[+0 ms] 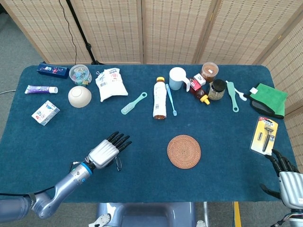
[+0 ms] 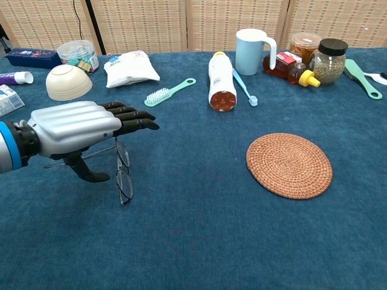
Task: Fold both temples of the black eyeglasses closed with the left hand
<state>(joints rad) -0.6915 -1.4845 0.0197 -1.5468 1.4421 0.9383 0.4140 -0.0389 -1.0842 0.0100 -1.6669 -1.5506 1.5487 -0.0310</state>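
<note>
Far left of the bench [image 2: 199, 241], the left hand [image 2: 75, 127] hovers palm-down with fingers stretched out flat and apart, holding nothing, thumb hanging underneath. The black eyeglasses [image 2: 123, 171] lie on the blue cloth right under the base of its fingers, lenses poking out on the side toward the woven coaster [image 2: 289, 165], one temple running back under the palm. Way over at the right edge, the right hand [image 1: 286, 177] hovers well up, fingers loosely spread, empty.
</note>
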